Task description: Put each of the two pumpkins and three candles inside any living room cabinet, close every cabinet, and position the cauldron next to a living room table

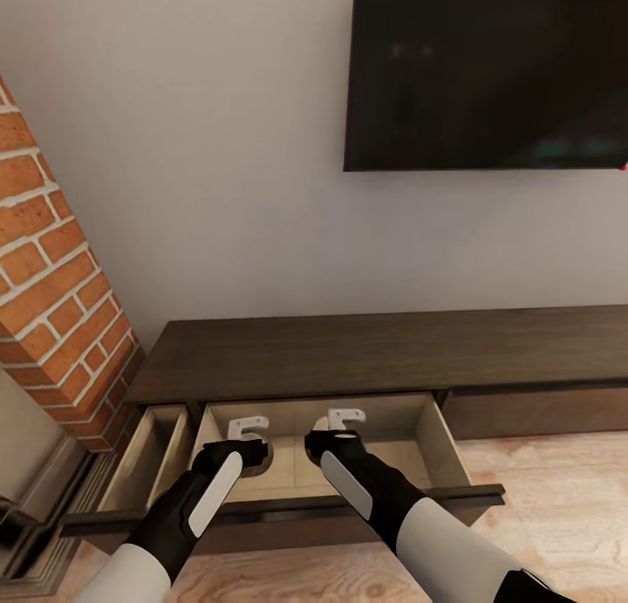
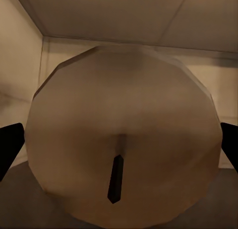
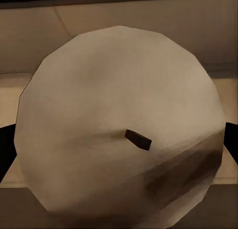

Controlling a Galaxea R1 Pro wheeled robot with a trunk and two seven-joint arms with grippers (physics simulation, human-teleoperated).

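Low, long dark-brown wooden cabinet [image 1: 375,350] stood against wall, its drawer [image 1: 440,437] pulled open. Both arms reached into drawer. Left gripper [image 1: 249,446] fingers [image 2: 10,147] clamped a stubby tan candle [image 2: 124,139]; right gripper [image 1: 336,433] fingers clamped a second beige candle [image 3: 116,124], both inside drawer.

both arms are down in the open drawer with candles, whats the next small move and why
Probably open both grippers. Each candle, left and right, sits between its gripper's fingers, and both the left gripper and right gripper are already down inside the open drawer of the cabinet.
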